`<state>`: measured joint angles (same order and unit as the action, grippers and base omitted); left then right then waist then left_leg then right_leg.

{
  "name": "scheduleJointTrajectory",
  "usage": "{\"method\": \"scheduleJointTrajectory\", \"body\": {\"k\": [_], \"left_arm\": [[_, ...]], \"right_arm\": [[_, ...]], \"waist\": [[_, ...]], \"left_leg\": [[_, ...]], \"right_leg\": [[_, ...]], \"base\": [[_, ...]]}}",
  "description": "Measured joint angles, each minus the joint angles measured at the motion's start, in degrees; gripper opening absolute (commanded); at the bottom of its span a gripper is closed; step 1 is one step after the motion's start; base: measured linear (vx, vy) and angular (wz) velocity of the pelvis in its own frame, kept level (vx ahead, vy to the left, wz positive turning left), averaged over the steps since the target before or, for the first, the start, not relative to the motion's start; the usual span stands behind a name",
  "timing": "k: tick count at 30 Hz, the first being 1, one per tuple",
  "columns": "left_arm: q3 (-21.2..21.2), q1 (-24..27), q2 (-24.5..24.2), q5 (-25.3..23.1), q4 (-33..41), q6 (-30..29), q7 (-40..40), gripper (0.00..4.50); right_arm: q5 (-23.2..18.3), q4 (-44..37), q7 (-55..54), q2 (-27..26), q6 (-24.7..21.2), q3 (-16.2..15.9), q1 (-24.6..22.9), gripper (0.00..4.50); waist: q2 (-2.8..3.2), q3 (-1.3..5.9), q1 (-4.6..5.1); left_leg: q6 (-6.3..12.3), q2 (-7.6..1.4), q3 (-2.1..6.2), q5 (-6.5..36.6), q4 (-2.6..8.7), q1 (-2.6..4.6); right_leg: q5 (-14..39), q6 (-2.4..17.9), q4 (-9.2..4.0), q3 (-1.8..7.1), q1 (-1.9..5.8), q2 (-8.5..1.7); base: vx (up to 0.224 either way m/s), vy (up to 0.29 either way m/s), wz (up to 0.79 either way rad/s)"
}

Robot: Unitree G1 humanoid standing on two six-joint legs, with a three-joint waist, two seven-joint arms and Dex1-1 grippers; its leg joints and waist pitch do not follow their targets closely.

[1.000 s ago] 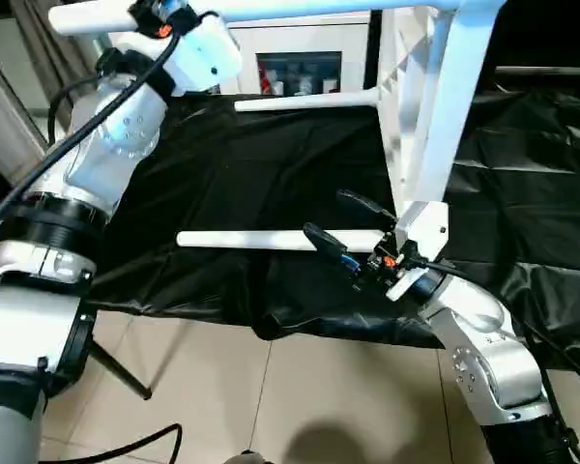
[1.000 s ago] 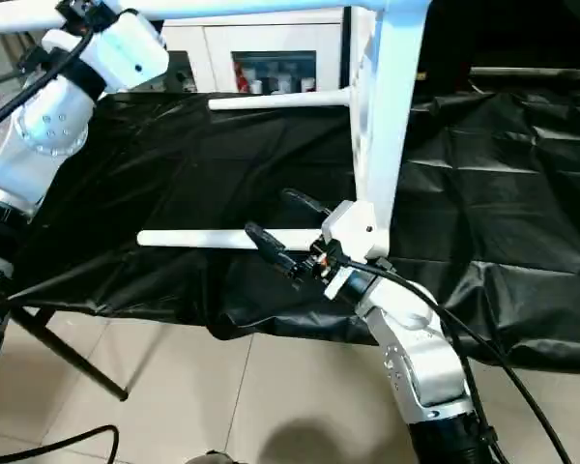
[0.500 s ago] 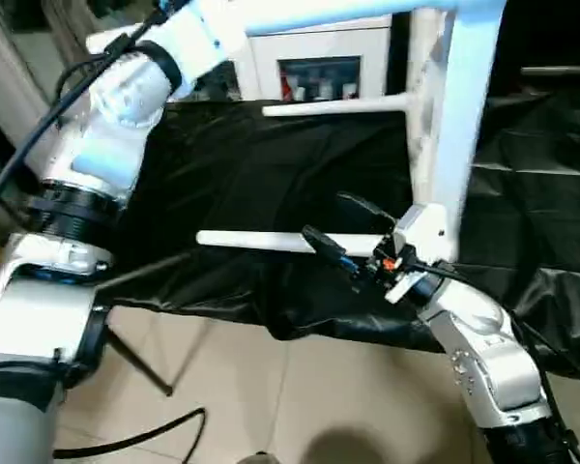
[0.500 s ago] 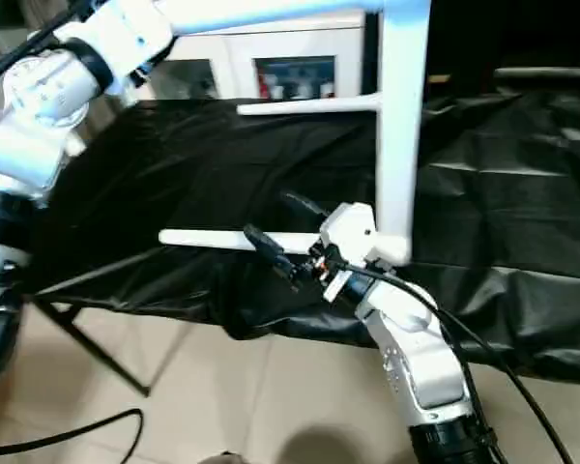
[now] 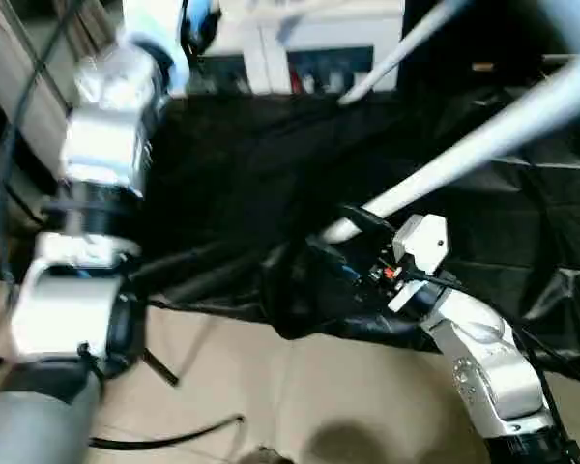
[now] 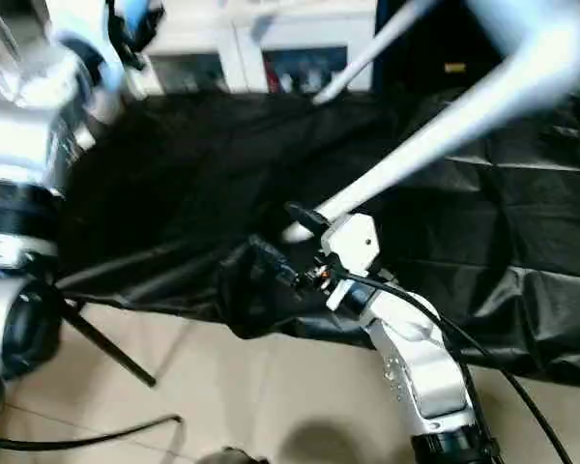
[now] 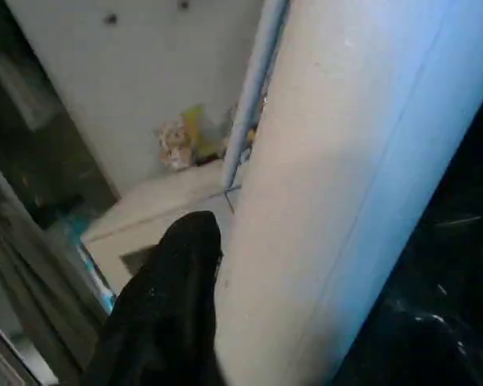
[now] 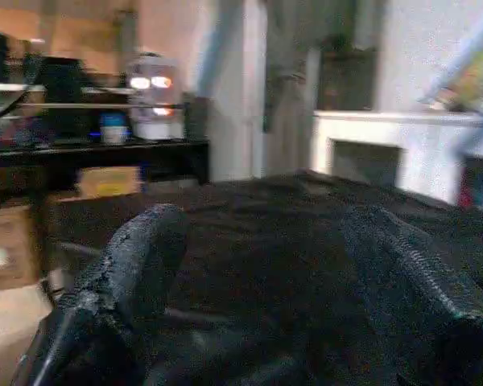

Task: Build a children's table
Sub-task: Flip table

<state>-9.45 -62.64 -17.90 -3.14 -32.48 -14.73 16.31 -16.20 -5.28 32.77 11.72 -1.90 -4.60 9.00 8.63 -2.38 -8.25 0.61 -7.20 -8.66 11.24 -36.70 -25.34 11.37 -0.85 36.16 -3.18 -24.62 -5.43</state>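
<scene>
The children's table is lifted off the black cloth and shows blurred. One white leg (image 5: pixel 464 155) slants from the upper right down to its end just beside my right gripper (image 5: pixel 343 240). A second leg (image 5: pixel 396 53) slants behind it. The tabletop (image 6: pixel 546 39) is a broad white blur at the upper right. My left gripper (image 5: pixel 193 17) is raised at the back left; in the left wrist view a black finger (image 7: pixel 181 273) presses against a thick white leg (image 7: pixel 346 185). My right gripper stands open over the cloth's front edge, with nothing between its fingers (image 8: pixel 137 249).
A black cloth (image 5: pixel 242 174) covers the work table, and its front edge hangs in folds below my right gripper. White cabinets with glass fronts (image 5: pixel 314 53) stand behind. Tiled floor with a black cable (image 5: pixel 164 440) and a slanted stand leg (image 5: pixel 159 367) lies in front.
The table has swung: the leg that lay level in front of my right gripper now slants up to the right. My left arm has sunk a little and turned; the right gripper has stayed put.
</scene>
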Motion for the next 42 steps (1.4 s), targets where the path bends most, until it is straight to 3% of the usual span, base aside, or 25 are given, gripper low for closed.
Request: {"method": "scheduleJointTrajectory", "body": {"k": [3, 5, 9, 15, 22, 25, 28, 33, 42], "left_arm": [[-0.38, 2.58, 0.66, 0.01, 3.10, -0.42, -0.57, 2.01], [-0.37, 3.69, 0.76, 0.01, 4.55, -0.73, -0.89, 1.98], [-0.19, 4.91, 0.76, 0.61, 6.47, -2.07, -1.45, 1.96], [0.15, 6.10, 0.85, 0.83, 8.73, -2.94, -1.64, 1.93], [0.96, 6.67, 0.81, 0.95, 10.53, -4.16, -1.65, 1.93], [1.08, 7.22, 0.91, 0.96, 11.75, -4.80, -1.75, 1.91], [1.12, 8.21, 0.83, 1.10, 13.25, -5.21, -1.85, 1.90], [0.90, 9.99, 0.67, 1.34, 15.79, -6.86, -2.21, 1.88], [0.25, 13.52, 0.85, 2.26, 18.41, -8.10, -3.43, 1.84]], "right_arm": [[-1.75, 1.25, -3.78, -2.74, 1.60, 4.44, -0.11, 3.88], [-2.40, 1.48, -5.69, -3.70, 3.40, 6.56, -0.12, 4.21], [-3.68, 3.34, -11.42, -6.16, 5.72, 11.14, -0.49, 4.25], [-3.37, 5.89, -15.95, -7.55, 3.82, 13.00, 0.62, 4.50], [0.59, 19.47, -20.79, -6.87, 2.56, 13.17, 13.77, 4.50], [1.02, 25.61, -22.67, -6.82, 2.44, 13.81, 19.21, 4.16], [-0.09, 28.31, -22.50, -7.15, 2.49, 14.93, 21.57, 3.97], [-0.43, 30.84, -21.35, -7.75, 4.01, 15.49, 22.93, 3.37], [-1.44, 32.08, -20.38, -8.66, 6.16, 16.31, 23.08, 2.74]], "waist": [[-0.14, -0.07, -0.05], [-0.20, -0.07, -0.05], [-0.36, -0.06, 0.00], [-0.36, -0.06, 0.13], [-0.34, -0.06, 0.17], [-0.35, -0.06, 0.12], [-0.46, -0.06, 0.08], [-0.73, -0.12, 0.13], [-0.89, -0.19, 0.16]], "left_leg": [[0.02, -0.01, -0.01, 0.01, -0.08, -0.09], [0.04, -0.04, -0.06, -0.02, -0.08, -0.08], [0.08, -0.13, -0.18, -0.08, -0.08, -0.06], [0.09, -0.17, -0.23, -0.10, -0.09, -0.03], [0.06, -0.24, -0.32, -0.21, -0.09, 0.01], [0.05, -0.26, -0.35, -0.24, -0.09, 0.00], [0.06, -0.29, -0.38, -0.23, -0.09, -0.01], [0.11, -0.33, -0.40, -0.26, -0.14, -0.02], [0.11, -0.42, -0.41, -0.27, -0.50, -0.02]], "right_leg": [[-0.05, 0.05, 0.00, -0.02, -0.04, -0.04], [-0.07, 0.09, 0.00, -0.02, -0.03, -0.04], [-0.15, 0.18, 0.01, -0.03, -0.03, -0.04], [-0.20, 0.15, 0.02, -0.05, -0.03, -0.04], [-0.31, 0.17, 0.05, -0.09, -0.02, -0.04], [-0.32, 0.18, 0.05, -0.10, -0.02, -0.04], [-0.32, 0.18, 0.06, -0.13, -0.03, -0.04], [-0.32, 0.18, 0.11, -0.16, -0.04, -0.04], [-0.33, 0.19, 0.46, -0.14, -0.05, -0.04]], "base": [[0.000, 0.000, 0.00], [0.000, 0.000, 0.00], [0.000, 0.000, 0.00], [0.000, 0.000, 0.00], [0.000, 0.000, 0.00], [0.000, 0.000, 0.00], [0.000, 0.000, 0.00], [0.000, 0.000, 0.00], [0.000, 0.000, 0.00]]}}
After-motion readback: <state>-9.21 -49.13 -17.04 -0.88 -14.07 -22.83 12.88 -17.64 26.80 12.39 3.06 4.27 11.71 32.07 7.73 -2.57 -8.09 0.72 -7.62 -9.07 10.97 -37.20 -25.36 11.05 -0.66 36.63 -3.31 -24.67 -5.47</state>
